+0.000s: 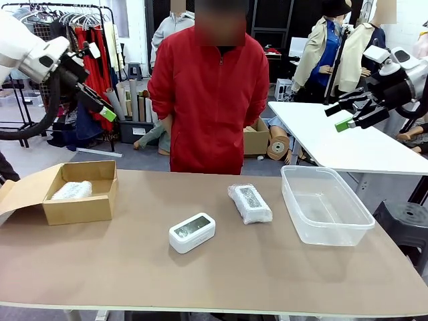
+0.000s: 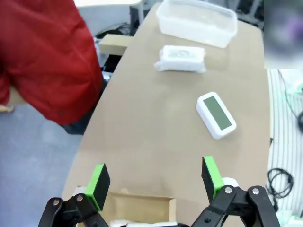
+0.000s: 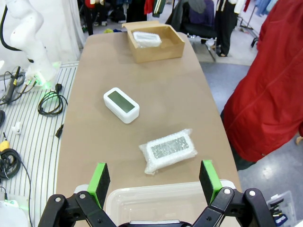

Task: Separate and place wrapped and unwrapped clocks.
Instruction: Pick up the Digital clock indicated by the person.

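- Both arms hang high above the tabletop (image 1: 134, 267); the left end effector (image 2: 155, 182) and the right end effector (image 3: 154, 179) each have their green pads spread wide apart, with nothing between them
- Reading the front view as a dial with the person (image 1: 208, 100) at 12: the cardboard box (image 1: 80, 208) sits at 9 with one wrapped clock (image 1: 71, 190) inside, the clear tub (image 1: 326, 227) sits at 3 and looks empty, the bare clock (image 1: 192, 232) lies near the centre, and the second wrapped clock (image 1: 249, 202) lies at about 1 o'clock from it, apart from both it and the tub
- Likely slip: the loose bundle wears crinkly, whitish film, so the pads could pinch the film alone and let the clock sag or slide out
- The bare clock is smooth white plastic with rounded corners and a grey-green screen; a squeeze off its middle could squirt it sideways
- The tub is thin, see-through plastic and probably light, so a low approach from 3 could shove it toward the tabletop edge
- The box has soft card walls and an open flap at 9, which a descending finger might catch
- Sorting error is possible, as both kinds are alike in size
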